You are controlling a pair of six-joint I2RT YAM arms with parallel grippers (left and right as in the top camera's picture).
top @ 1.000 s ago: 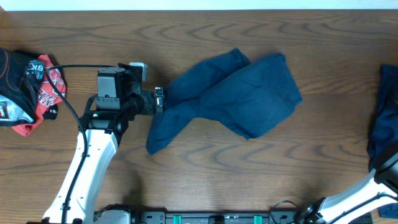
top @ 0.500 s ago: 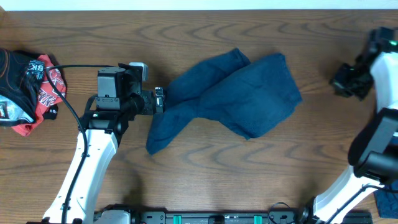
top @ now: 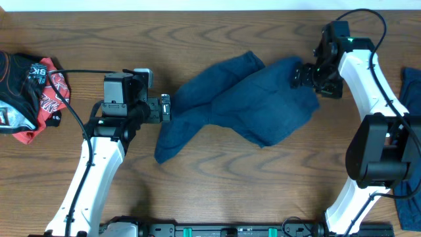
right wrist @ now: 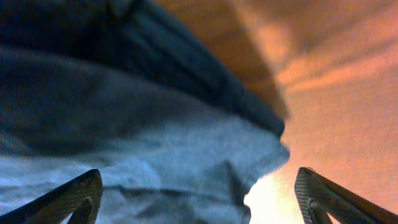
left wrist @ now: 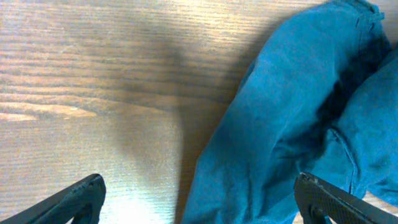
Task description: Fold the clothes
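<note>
A navy garment (top: 253,105) is spread, wrinkled and partly doubled over itself, in the middle of the tabletop (top: 197,191). It is not yet folded neatly: one lobe is thrown across the other near the top, and a narrow tail is trailed toward the lower left. More navy cloth (top: 409,99) is seen at the right edge, well apart, and a red-and-black cloth (top: 29,92) is seen at the left edge.

The left hand (top: 166,107) is held just beside the garment's left border. Its fingers (left wrist: 78,199) are set wide apart over bare wood and the cloth's edge, and nothing is gripped. The right hand (top: 299,74) is placed over the garment's upper right corner. In the right wrist view its fingers (right wrist: 74,198) are likewise shown wide apart, with the corner hem below and between them. That view is blurred, and whether the cloth is touched cannot be told, but no cloth is clamped.

The step in hand is judged to be the taking hold of the garment at two ends, so that it can be stretched flat before any fold is made. For the next move, each hand would need to be lowered onto a single layer at its edge and closed there. The doubled layers near the right corner are best avoided, or two thicknesses may be lifted together. The cloth is expected to sag and drag when raised.
</note>
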